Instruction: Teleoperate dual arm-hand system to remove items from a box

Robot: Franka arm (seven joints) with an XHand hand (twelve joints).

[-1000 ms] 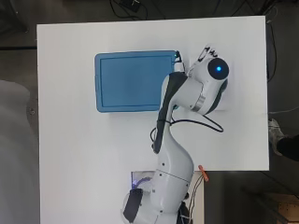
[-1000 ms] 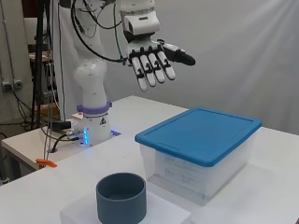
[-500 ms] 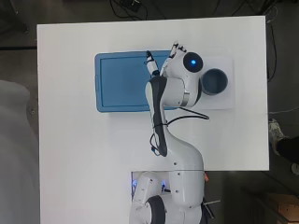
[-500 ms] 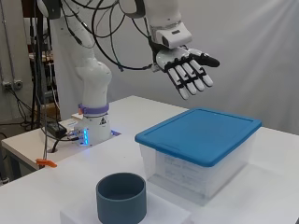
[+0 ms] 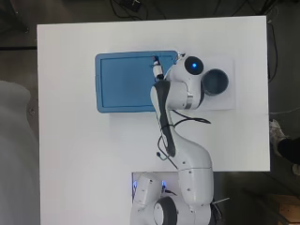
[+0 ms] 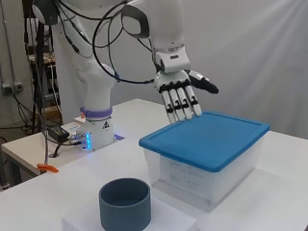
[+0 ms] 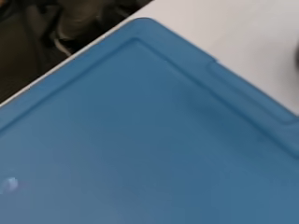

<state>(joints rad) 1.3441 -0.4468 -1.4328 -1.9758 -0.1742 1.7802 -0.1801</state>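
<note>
White table (image 5: 70,140) carries the clear box (image 6: 202,168), its blue lid (image 5: 124,82) on. Fingers spread, the hand (image 6: 180,94) hovers above the lid's near corner; better to hook that edge and lift evenly

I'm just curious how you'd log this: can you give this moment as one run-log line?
hand: open, above blue lid | box: lid on | grey cup: beside box, untouched
</note>
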